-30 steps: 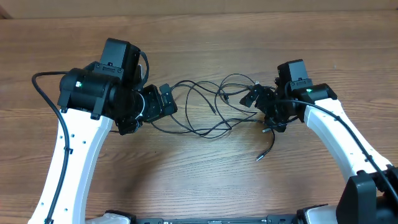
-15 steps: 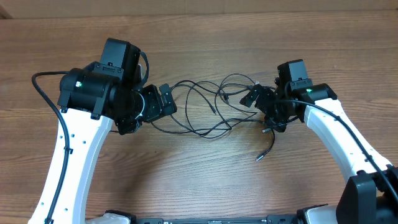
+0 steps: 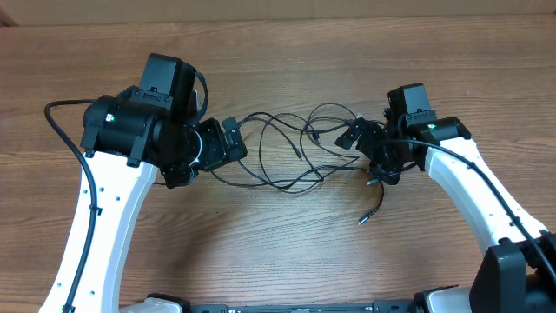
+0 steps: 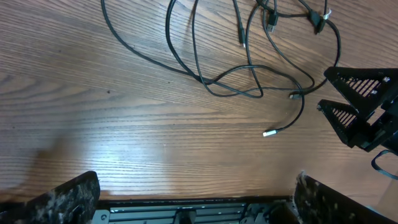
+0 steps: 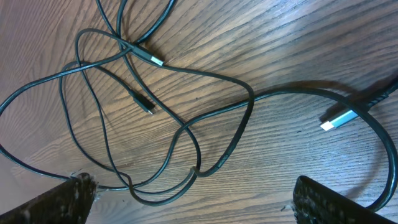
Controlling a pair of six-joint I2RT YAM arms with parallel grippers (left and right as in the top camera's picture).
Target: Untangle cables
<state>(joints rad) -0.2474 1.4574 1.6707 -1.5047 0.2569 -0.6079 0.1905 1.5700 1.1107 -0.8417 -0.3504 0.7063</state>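
The cables (image 3: pixel 295 152) lie tangled on the table (image 3: pixel 278 252) between the grippers, and no shift is seen over the last second. The left gripper (image 3: pixel 230 141) and right gripper (image 3: pixel 358 136) are kept spread wide with nothing grasped, so untangling is judged paused.

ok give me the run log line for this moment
left gripper: open, left of tangle | right gripper: open, right of tangle | cables: looped together on table, between grippers

Matt black cables (image 3: pixel 287 152), grained wood table (image 3: pixel 278 52)
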